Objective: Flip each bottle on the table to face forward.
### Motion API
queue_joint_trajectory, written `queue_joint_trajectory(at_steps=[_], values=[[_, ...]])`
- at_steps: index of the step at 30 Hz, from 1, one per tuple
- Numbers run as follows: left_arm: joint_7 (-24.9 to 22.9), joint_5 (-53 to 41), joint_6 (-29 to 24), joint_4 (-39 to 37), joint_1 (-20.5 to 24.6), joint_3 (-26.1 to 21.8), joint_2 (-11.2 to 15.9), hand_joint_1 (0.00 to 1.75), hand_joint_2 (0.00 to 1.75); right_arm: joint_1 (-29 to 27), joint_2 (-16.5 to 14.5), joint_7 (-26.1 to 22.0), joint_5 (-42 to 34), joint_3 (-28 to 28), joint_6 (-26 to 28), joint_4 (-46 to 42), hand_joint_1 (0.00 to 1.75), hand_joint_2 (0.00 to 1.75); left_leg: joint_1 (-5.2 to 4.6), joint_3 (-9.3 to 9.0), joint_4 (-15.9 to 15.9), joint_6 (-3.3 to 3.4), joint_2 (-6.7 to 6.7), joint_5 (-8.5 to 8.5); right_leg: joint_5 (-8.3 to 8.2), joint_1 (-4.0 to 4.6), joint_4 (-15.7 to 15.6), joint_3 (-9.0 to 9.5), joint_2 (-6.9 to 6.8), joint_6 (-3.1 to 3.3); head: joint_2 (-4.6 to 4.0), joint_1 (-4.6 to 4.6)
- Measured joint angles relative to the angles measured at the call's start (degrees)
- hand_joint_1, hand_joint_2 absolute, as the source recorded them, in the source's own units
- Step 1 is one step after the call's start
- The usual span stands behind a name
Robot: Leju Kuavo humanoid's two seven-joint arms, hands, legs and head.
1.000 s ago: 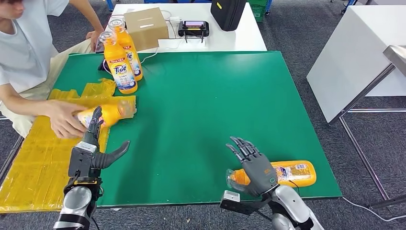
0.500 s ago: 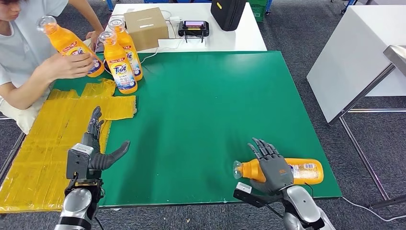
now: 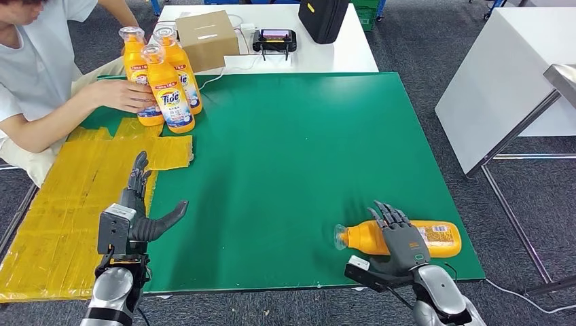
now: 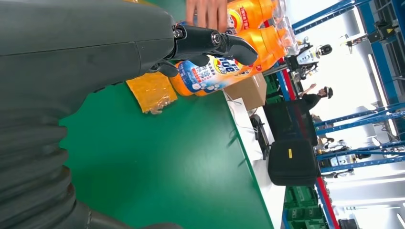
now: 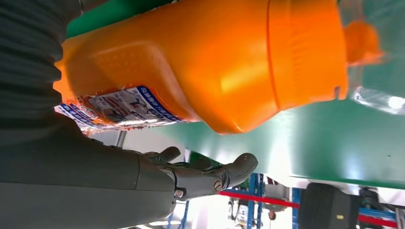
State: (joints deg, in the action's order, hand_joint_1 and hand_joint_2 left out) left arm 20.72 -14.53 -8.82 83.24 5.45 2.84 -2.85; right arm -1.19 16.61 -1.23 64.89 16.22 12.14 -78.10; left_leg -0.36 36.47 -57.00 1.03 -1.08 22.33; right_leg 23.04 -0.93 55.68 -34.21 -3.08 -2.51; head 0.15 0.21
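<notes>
Bottles number four on the green mat (image 3: 285, 142). One bottle (image 3: 401, 238) lies on its side at the near right corner, cap pointing left, its small-print back label at its right end. The right hand (image 3: 401, 239) is over the middle of this lying bottle, fingers spread apart and stretched across it toward the far side. In the right wrist view the orange body (image 5: 215, 62) sits just beside the hand, with the thumb (image 5: 210, 176) apart from it; whether the fingers actually press on the bottle I cannot tell, and no grip is visible.

Three bottles stand upright together at the far left corner. The front one (image 3: 168, 92) shows its Tide label toward the robot, a second (image 3: 180, 64) stands just behind it, and a third (image 3: 136, 71) stands just to their left. A person's hand (image 3: 126, 95) rests on that third bottle; the person sits at the left edge of the table.

The left hand (image 3: 139, 207) hovers over the near left edge of the mat, fingers apart and extended toward the far side, thumb out to the right, holding nothing. Beneath and left of it lie yellow sheets (image 3: 61, 210). On the white table (image 3: 333, 58) beyond are a cardboard box (image 3: 207, 37), a handheld controller (image 3: 275, 39) and a black case (image 3: 322, 17).
</notes>
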Motion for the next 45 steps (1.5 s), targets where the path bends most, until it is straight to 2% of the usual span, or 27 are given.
queue_joint_trajectory(at_steps=[7, 13, 28, 39, 43, 45], values=[[0.00, 0.00, -0.05, 0.03, -0.25, 0.32, -0.02, 0.00, 1.75, -0.30, 0.98, -0.18, -1.73, -0.94, -0.90, 0.03, 0.00, 1.75, -0.01, 0.00, 0.00, 0.00, 0.00, 0.00, 0.00, -0.01, 0.00, 0.01, 0.00, 0.00, 0.00, 0.01], [0.00, 0.00, -0.16, 0.38, -1.05, 0.33, -0.02, 0.00, 1.75, -2.40, 3.28, 0.37, -3.03, -2.92, -2.04, -1.94, 0.00, 1.75, -0.04, 0.00, -0.01, 0.02, 0.01, 0.01, 0.00, -0.04, -0.01, 0.02, -0.01, -0.01, 0.00, 0.00], [0.00, 0.00, -0.16, 0.76, -1.36, 0.33, -0.07, 0.00, 1.75, -4.42, 6.04, 1.91, -1.68, -5.76, -4.01, -3.19, 0.00, 1.75, -0.04, -0.02, -0.01, 0.04, 0.01, 0.03, 0.00, -0.04, -0.01, 0.03, -0.01, -0.01, 0.00, 0.00], [-0.08, 0.02, -0.13, 0.74, -1.24, 0.44, -0.34, 0.00, 1.75, -3.94, 6.34, 4.33, 2.30, -6.77, -4.98, -2.62, 0.00, 1.75, -0.04, -0.10, 0.00, 0.04, -0.01, 0.03, 0.00, -0.04, -0.02, 0.08, 0.00, -0.01, 0.00, 0.00], [-0.17, 0.05, -0.03, 0.74, -1.09, 0.45, -0.46, 0.00, 1.75, -3.03, 6.28, 4.97, 4.11, -6.71, -5.35, -1.37, 0.10, 1.75, -0.04, -0.14, 0.00, 0.04, -0.01, 0.03, -0.01, -0.04, -0.02, 0.11, 0.01, -0.01, 0.00, 0.01], [-0.25, 0.09, 0.02, 0.73, -0.98, 0.48, -0.49, 0.00, 1.75, -2.44, 6.24, 4.96, 4.56, -6.63, -5.64, -0.59, 0.10, 1.75, -0.04, -0.17, 0.00, 0.04, -0.02, 0.03, -0.01, -0.04, -0.02, 0.12, 0.02, -0.02, 0.00, 0.00]])
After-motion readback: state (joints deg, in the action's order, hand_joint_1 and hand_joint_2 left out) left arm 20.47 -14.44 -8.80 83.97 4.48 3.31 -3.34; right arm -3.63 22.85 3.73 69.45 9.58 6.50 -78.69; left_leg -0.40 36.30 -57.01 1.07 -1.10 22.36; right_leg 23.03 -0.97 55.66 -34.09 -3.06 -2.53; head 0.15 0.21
